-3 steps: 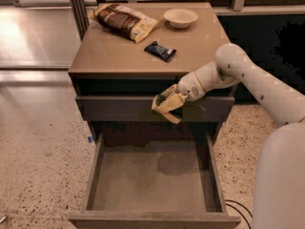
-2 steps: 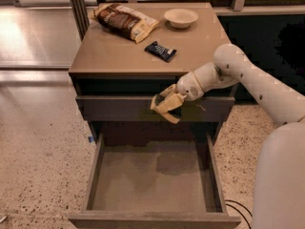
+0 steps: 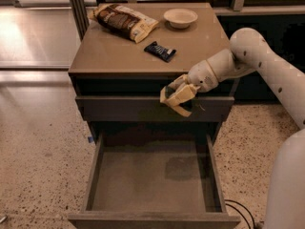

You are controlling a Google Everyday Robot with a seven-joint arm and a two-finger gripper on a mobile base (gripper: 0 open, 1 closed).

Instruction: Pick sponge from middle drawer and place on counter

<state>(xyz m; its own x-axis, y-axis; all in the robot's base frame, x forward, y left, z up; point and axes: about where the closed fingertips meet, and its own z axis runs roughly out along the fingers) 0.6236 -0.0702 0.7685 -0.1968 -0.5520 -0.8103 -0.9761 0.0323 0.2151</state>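
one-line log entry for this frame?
gripper at closed drawer front, above open drawer | sponge: not identifiable | counter: bag, packet, bowl

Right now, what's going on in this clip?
The robot's pincer hangs in front of the cabinet, above the pulled-out middle drawer and just below the edge of the counter. It seems to be clamped on the sponge, a dark patch between its fingers. Nothing shows inside the drawer. A snack bag, a dark packet and a bowl sit on the counter.
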